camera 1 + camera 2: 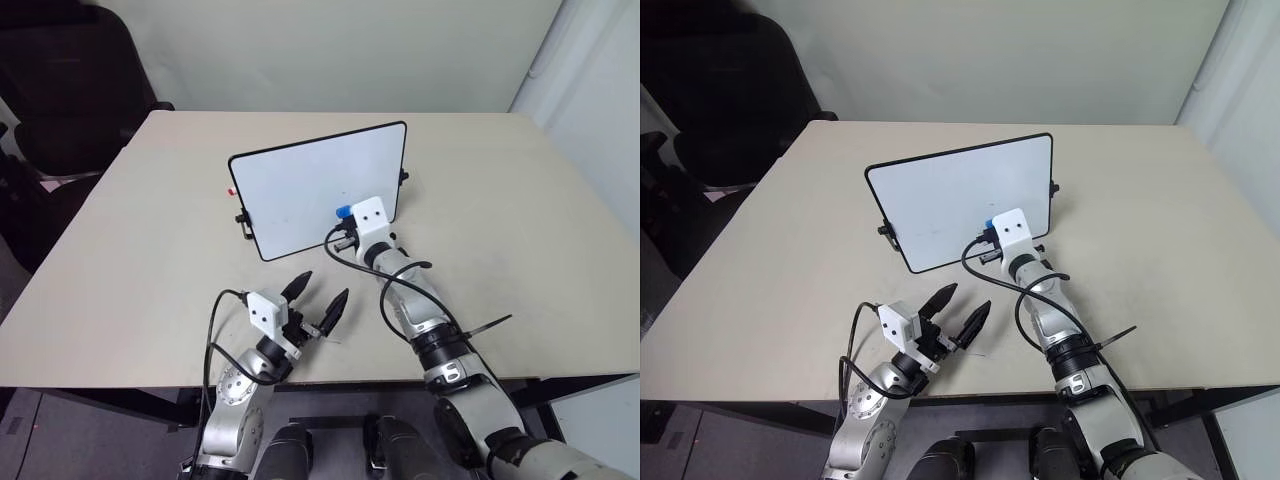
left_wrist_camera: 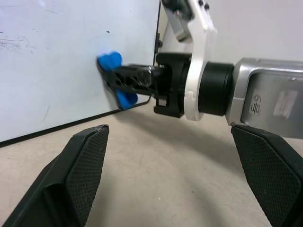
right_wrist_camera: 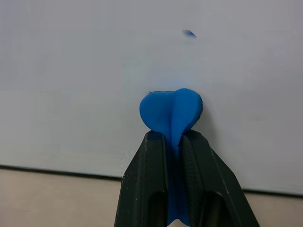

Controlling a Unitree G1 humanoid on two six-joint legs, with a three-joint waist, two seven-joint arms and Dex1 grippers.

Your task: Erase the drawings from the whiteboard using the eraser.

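While our right gripper [image 3: 173,142] pinches the eraser [image 3: 171,111] against the whiteboard [image 1: 300,190] low on its right side, most looks clean; one blue speck [image 3: 189,33] and faint smudges [image 2: 16,43] remain; left gripper [image 1: 318,297] gapes wide, empty.

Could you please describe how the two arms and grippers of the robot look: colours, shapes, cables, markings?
Both arms are silver-grey metal segments joined by black rings. Each wrist carries a white boxy camera housing with two dark dots and a looping black cable. The left gripper and the right gripper have two black tapered fingers with textured pads. A small label sits on the right forearm.
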